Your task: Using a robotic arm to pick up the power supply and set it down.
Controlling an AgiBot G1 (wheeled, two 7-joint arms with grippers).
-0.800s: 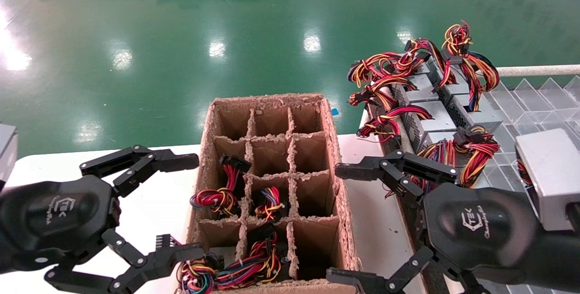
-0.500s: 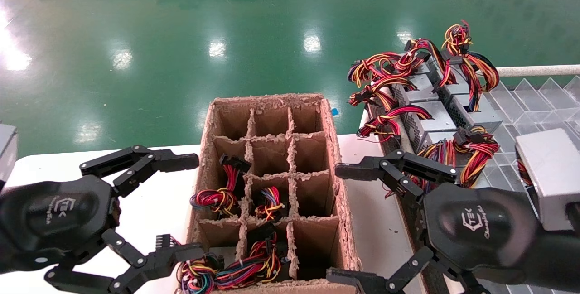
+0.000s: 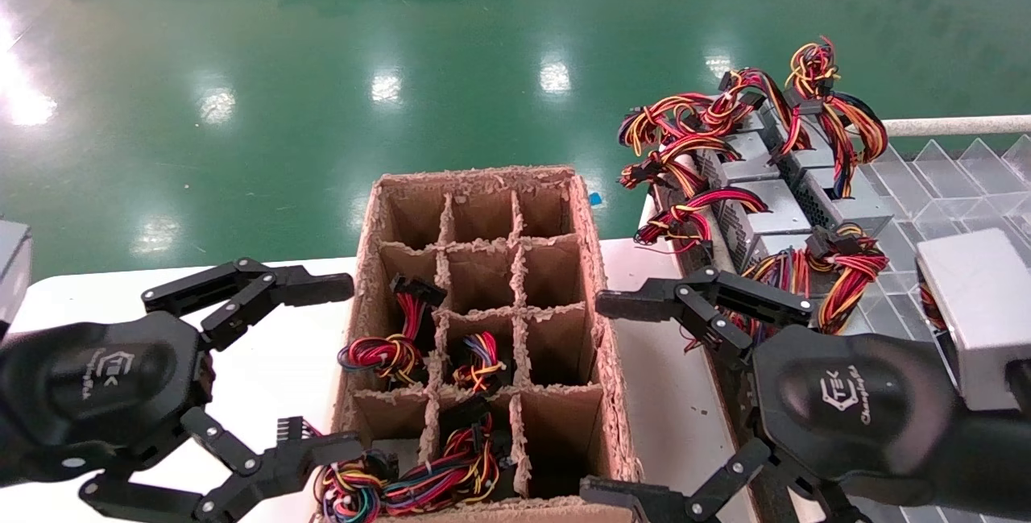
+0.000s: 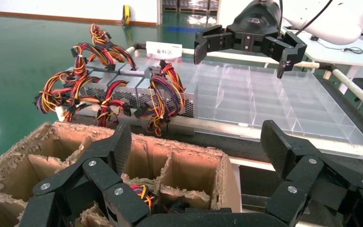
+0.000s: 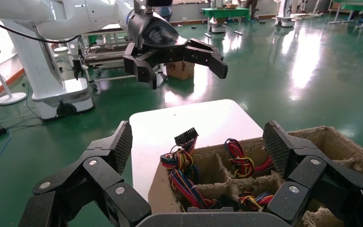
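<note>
Item: divided cardboard carton (image 3: 483,184), standing on the white tabletop (image 3: 274,362) between the two arms; twelve cells in view. Wire bundles rise from several near cells, red-and-yellow in the left cell (image 3: 387,350), mixed colours in the nearest cells (image 3: 435,466); the far cells look empty. Whether metal boxes sit under those bundles cannot be seen. Item: stock of power supplies (image 3: 765,209), grey metal boxes with tied red, yellow and black wires, lined in a row on the rack to the robot's right, beside a clear plastic divider tray (image 3: 966,176). Item: left pincer (image 3: 322,370), fingers spread wide, empty, hovering at the carton's left side over the tabletop. Item: right pincer (image 3: 604,394), fingers likewise spread wide, empty, hovering at the carton's right edge, near the closest boxes of the row but touching none. Status: judged from the empty cells, part of the stock is already unpacked; the current pick is not begun, since neither pincer holds anything. Remaining: reach for a power supply in the carton, grip it, lift it out and set it down on the rack.
</note>
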